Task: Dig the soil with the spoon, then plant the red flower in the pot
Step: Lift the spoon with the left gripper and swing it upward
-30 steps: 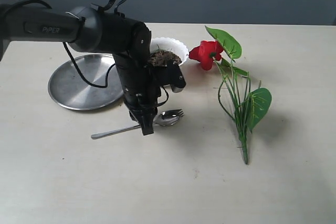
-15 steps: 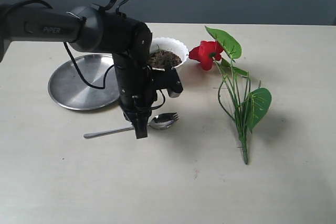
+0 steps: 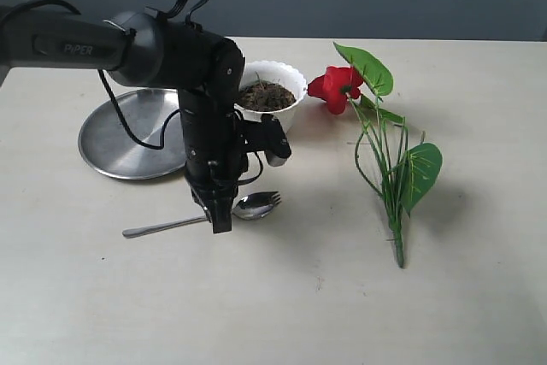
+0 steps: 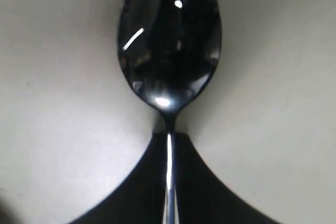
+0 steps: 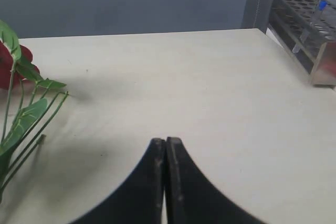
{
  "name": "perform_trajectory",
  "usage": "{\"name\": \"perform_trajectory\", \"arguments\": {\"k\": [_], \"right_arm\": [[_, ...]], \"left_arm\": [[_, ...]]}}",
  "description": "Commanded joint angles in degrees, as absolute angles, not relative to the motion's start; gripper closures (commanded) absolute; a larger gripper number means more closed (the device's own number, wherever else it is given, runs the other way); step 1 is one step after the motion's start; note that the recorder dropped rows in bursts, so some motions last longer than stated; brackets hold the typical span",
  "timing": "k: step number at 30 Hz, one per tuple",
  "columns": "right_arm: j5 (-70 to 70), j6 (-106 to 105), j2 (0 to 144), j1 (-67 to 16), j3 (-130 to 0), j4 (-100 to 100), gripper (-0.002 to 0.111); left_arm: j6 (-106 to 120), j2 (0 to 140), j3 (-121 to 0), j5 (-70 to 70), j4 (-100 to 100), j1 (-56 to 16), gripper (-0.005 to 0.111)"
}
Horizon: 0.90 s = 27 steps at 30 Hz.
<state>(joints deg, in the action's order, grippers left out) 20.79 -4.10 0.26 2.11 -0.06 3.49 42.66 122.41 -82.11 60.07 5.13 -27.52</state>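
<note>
Since the spoon is slim, stiff polished metal, light but likely slippery, the left gripper clamps its handle just behind the bowl, jaws nearly together, near the worktop's middle. Farther back sit the pot of soil and the red flower. The right gripper is closed and empty.

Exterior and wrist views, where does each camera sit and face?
Exterior: off the arms, raised, looking down at table, pot, plate, flower; shows left arm, left gripper on the spoon.
Left wrist: on the left arm, looking down past its fingers at the gripped spoon.
Right wrist: on the right arm, looking across the table past the shut right gripper toward a rack.
Shared: exterior and left wrist, spoon; exterior and right wrist, flower.
</note>
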Motion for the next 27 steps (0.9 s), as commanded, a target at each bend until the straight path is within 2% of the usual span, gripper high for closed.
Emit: {"name": "perform_trajectory", "arguments": {"k": [1, 27], "right_arm": [[20.7, -4.3, 0.0, 2.0, 0.0, 3.4, 0.108], [20.7, -4.3, 0.0, 2.0, 0.0, 3.4, 0.108]], "left_arm": [[42.2, 120.5, -81.5, 61.4, 5.5, -27.6, 0.106], [41.9, 104.1, -81.5, 49.1, 12.0, -27.6, 0.106]]}}
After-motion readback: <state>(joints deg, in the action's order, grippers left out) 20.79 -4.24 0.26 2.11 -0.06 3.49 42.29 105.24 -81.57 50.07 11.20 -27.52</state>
